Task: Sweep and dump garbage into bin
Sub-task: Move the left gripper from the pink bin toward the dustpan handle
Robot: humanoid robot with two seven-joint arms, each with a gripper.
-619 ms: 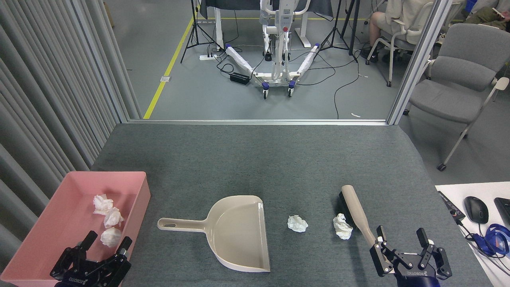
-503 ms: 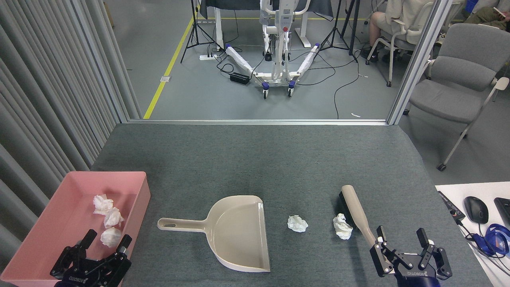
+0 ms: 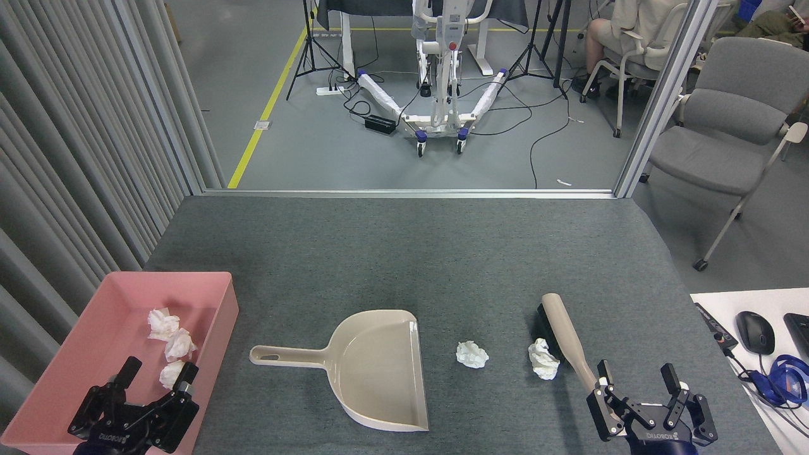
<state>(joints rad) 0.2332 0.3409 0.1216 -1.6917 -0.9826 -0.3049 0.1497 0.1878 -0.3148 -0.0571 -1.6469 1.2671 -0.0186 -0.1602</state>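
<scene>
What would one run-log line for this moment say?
left pincer: open, empty | right pincer: open, empty | dustpan: empty | two wads on table

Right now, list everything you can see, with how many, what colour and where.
tissue wads in the bin: three, white, near its right wall
tissue wads on the table: two, white, between dustpan and brush
bin: one, pink, front left of the table
dustpan: one, beige, table centre, handle pointing left
brush: one, beige handle with dark bristles, front right
table: one, grey carpet-like top
office chair: one, grey, right of the table
mouse: one, black, on the white desk at far right
wheeled frame: one, white, on the floor beyond
seated people: two, partly seen, top right
left gripper: black, open, over the bin's near end
right gripper: black, open, by the brush handle's near end
</scene>
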